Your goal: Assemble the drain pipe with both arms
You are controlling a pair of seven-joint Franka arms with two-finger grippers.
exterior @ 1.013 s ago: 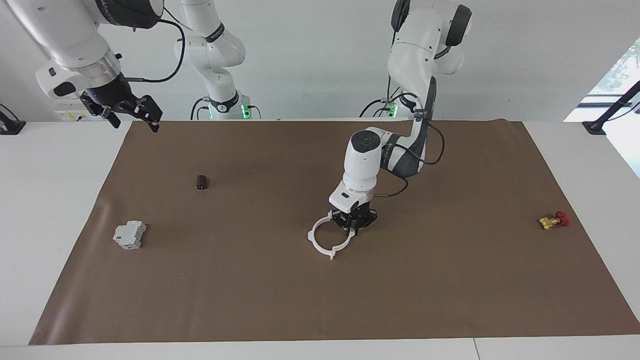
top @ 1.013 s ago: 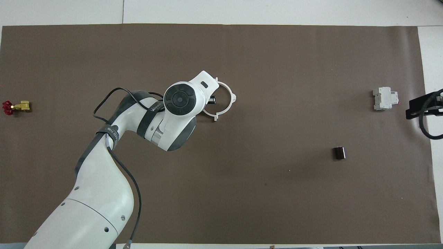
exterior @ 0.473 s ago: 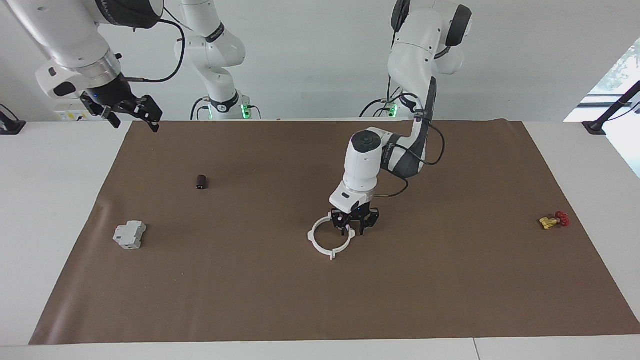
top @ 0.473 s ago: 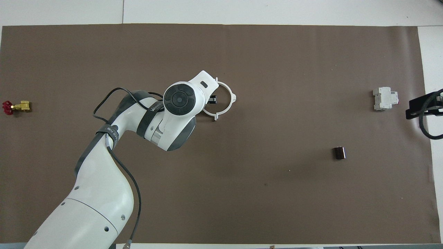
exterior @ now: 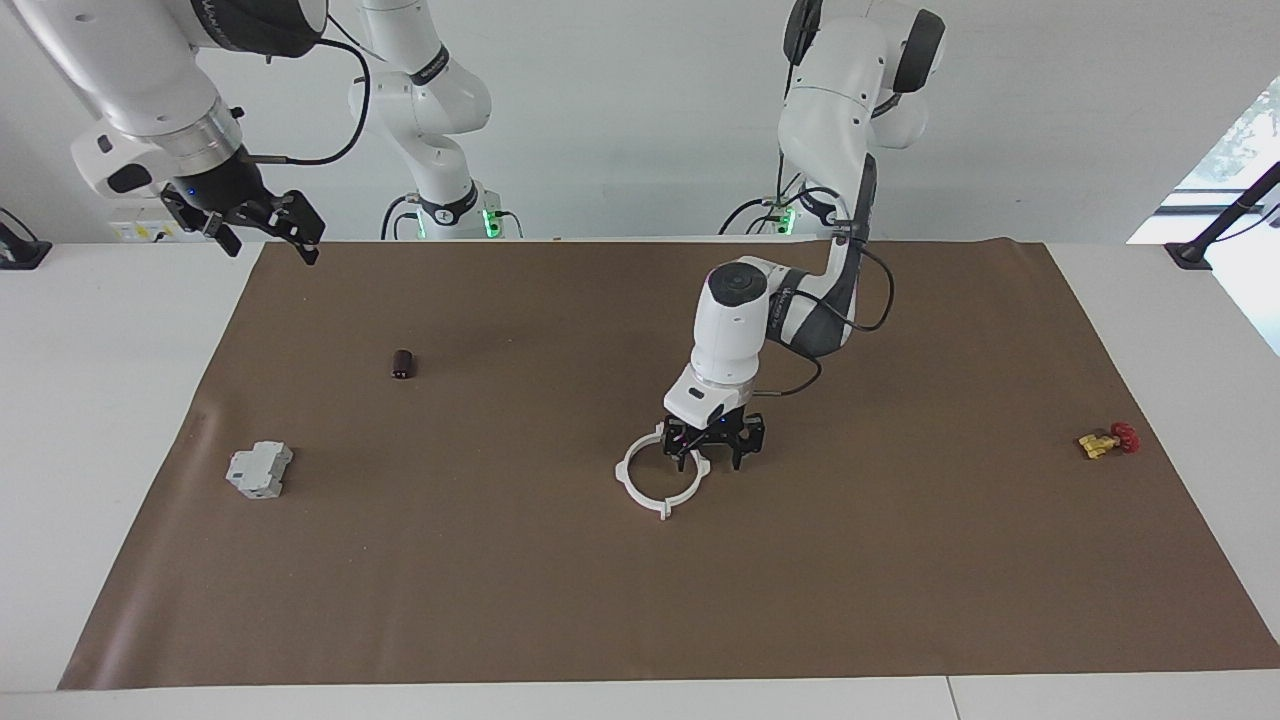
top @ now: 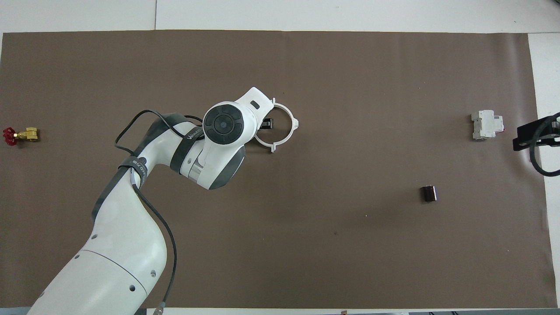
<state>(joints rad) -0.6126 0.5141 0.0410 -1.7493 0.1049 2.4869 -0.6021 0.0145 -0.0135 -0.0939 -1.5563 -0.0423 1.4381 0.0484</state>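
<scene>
The drain pipe lies on the brown mat near the middle as one white ring with small tabs; it also shows in the overhead view. My left gripper hangs low over the ring's edge on the left arm's side, open and holding nothing. In the overhead view the left wrist hides most of it and only one black finger shows inside the ring. My right gripper waits raised over the table edge at the right arm's end, open and empty; it also shows in the overhead view.
A grey boxy block and a small dark cylinder lie toward the right arm's end. A yellow-and-red valve lies at the left arm's end. The brown mat covers the table.
My left gripper has spread its fingers off the ring's edge, risen a little and shifted slightly toward the left arm's end. The ring stays on the mat. The right arm has not moved.
</scene>
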